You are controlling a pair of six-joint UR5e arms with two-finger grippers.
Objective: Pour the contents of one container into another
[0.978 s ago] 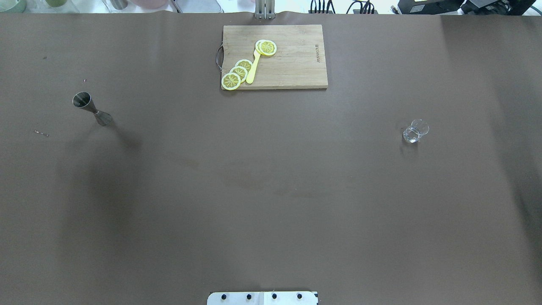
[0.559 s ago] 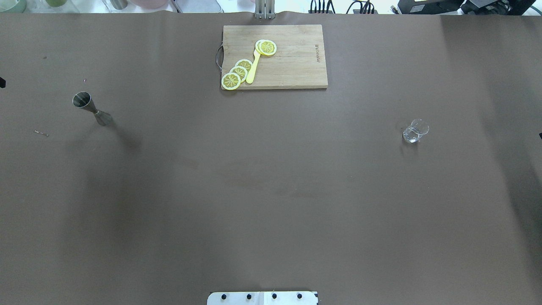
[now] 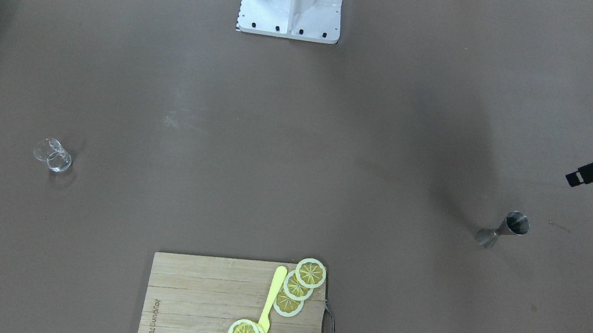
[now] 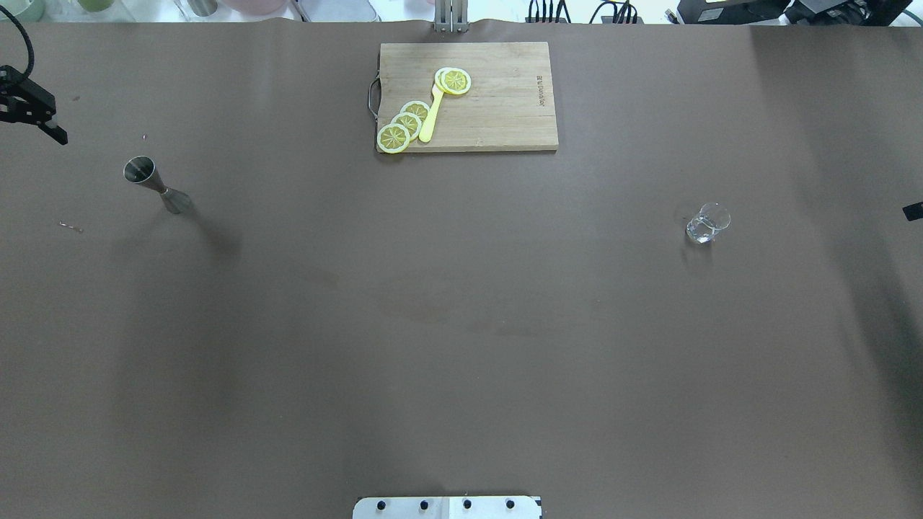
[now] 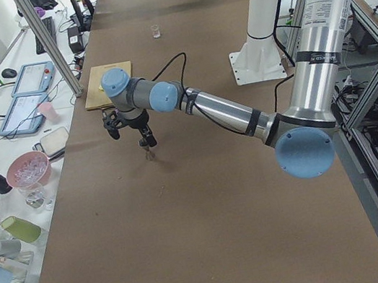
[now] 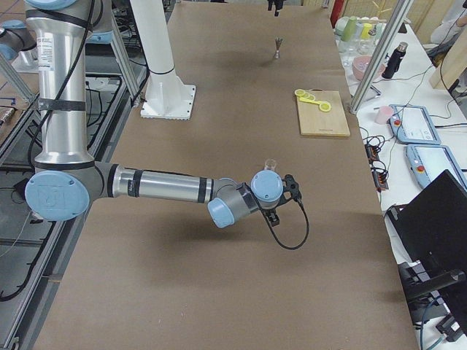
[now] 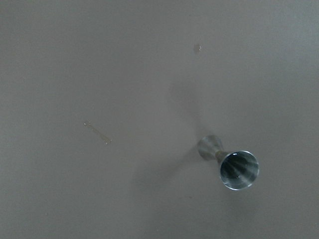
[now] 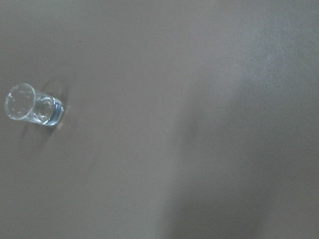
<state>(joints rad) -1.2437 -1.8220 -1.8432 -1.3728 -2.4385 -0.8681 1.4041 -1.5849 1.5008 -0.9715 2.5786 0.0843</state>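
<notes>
A steel jigger [image 4: 155, 186] stands upright on the left of the brown table, also visible in the left wrist view [image 7: 234, 167]. My left gripper [image 4: 32, 108] hangs above the table's left edge, left of and beyond the jigger, apart from it. Its fingers look spread and hold nothing. A small clear glass [image 4: 708, 222] stands on the right side, and appears in the right wrist view [image 8: 32, 104]. Only a black tip of my right gripper [image 4: 914, 211] pokes in at the right edge, to the right of the glass. It is open.
A wooden cutting board [image 4: 505, 108] with lemon slices [image 4: 407, 122] and a yellow utensil [image 4: 431, 119] lies at the far middle. The robot base plate [image 4: 447, 507] sits at the near edge. A tiny bit of debris [image 4: 71, 227] lies left of the jigger.
Both arms have come in from the sides: the left gripper now shows at the upper left edge, and the right gripper's tip shows at the right edge. Jigger and glass have not moved.
</notes>
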